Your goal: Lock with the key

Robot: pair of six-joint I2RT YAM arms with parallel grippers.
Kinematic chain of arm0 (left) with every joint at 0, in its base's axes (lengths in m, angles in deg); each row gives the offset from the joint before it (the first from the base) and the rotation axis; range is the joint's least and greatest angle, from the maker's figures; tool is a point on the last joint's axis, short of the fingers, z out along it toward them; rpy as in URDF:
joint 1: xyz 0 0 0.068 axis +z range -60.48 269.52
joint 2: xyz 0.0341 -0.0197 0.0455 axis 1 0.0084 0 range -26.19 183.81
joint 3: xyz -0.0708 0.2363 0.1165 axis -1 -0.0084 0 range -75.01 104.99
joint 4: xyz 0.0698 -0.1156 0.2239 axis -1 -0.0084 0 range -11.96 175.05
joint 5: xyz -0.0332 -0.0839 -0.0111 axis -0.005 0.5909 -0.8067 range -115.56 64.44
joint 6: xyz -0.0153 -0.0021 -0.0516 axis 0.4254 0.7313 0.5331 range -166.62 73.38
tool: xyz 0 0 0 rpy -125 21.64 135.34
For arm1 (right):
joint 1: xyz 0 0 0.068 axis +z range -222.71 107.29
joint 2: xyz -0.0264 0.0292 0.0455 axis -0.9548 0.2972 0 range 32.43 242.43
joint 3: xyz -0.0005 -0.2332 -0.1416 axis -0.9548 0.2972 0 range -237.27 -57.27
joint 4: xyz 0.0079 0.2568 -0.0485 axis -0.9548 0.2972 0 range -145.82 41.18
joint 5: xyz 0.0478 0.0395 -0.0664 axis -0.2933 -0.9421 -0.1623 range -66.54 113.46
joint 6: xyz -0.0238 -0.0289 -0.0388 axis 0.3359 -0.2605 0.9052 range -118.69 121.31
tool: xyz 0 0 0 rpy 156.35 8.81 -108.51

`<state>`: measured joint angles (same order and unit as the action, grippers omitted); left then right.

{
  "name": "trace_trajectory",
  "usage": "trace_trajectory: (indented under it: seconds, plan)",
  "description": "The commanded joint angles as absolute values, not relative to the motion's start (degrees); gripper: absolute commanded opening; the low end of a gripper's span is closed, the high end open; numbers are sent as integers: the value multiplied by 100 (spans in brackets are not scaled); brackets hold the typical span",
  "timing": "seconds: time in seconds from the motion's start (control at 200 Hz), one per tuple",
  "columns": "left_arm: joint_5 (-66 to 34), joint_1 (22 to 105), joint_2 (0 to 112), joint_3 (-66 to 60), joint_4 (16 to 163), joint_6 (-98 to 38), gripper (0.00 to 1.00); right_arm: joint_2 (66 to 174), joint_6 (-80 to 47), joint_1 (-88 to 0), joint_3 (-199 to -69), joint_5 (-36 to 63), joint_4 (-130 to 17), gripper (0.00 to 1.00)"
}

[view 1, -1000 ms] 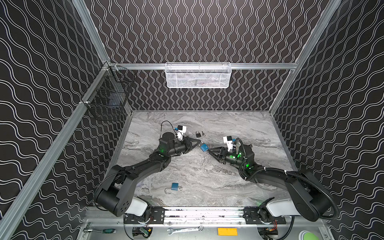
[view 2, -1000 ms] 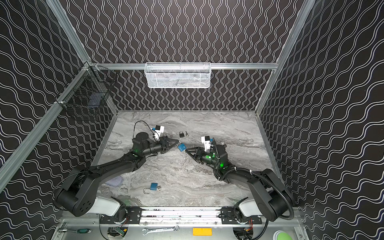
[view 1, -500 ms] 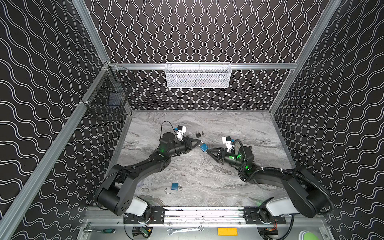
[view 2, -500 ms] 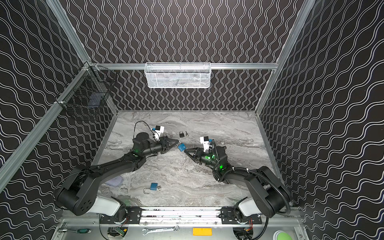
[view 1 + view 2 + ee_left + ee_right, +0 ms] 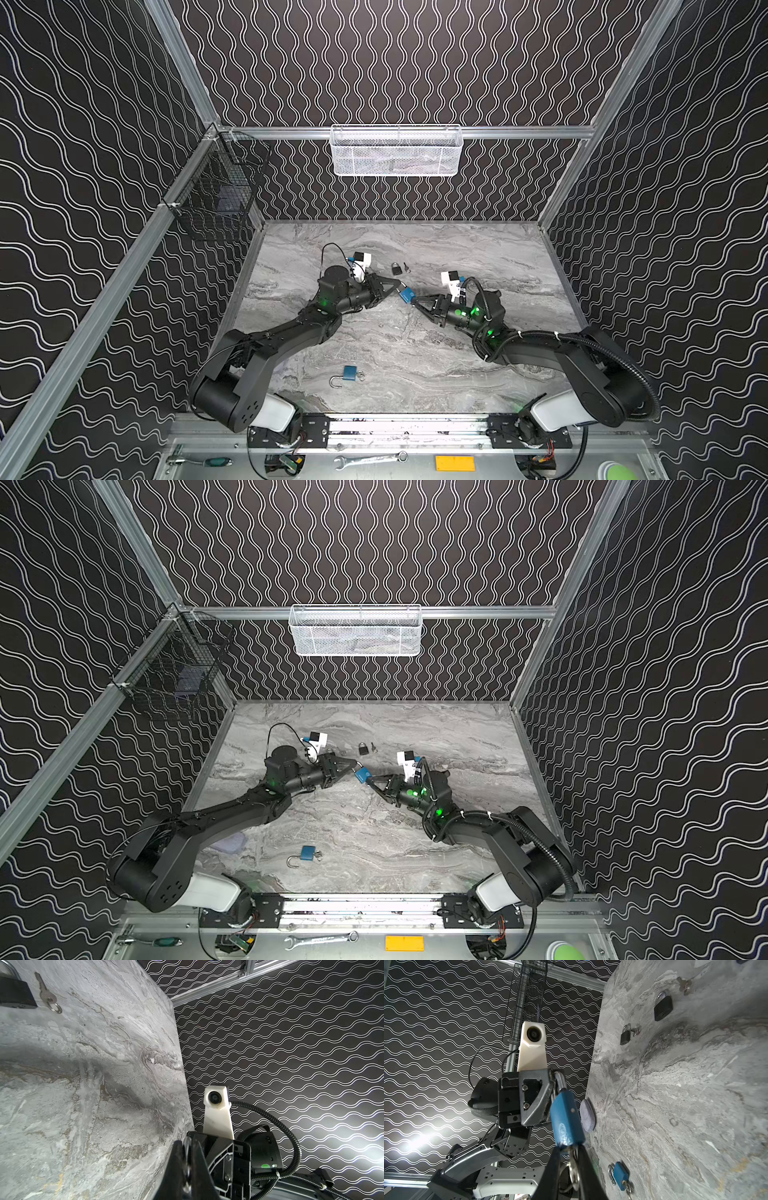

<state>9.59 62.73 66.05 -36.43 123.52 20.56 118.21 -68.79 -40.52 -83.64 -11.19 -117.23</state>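
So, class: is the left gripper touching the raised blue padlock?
Touching. The right wrist view shows the left gripper clamped on the shackle of the padlock, with no gap.

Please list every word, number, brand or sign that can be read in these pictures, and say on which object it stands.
Nothing can be read.
On the held blue padlock: a round embossed mark on its body, too blurred to read.
On the wrench: marks on its handle, too small to read.
On the yellow label: no lettering can be made out.
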Motion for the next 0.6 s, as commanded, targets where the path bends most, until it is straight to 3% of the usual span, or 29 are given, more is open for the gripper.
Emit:
trace_trajectory:
  seconds: [0.0,0.335,0.596]
  plan:
    - [975,6281,6583,-3661,12675,2045,0,11839,-6937,-4045,-8398,-1152,-12039,14]
    - [970,6287,6575,-3686,12760,2088,0,11866,-6936,-4043,-8407,-1161,-12040,0]
    - [831,6298,6551,-3720,12805,2136,0,11820,-6816,-4043,-8382,-1097,-11790,0]
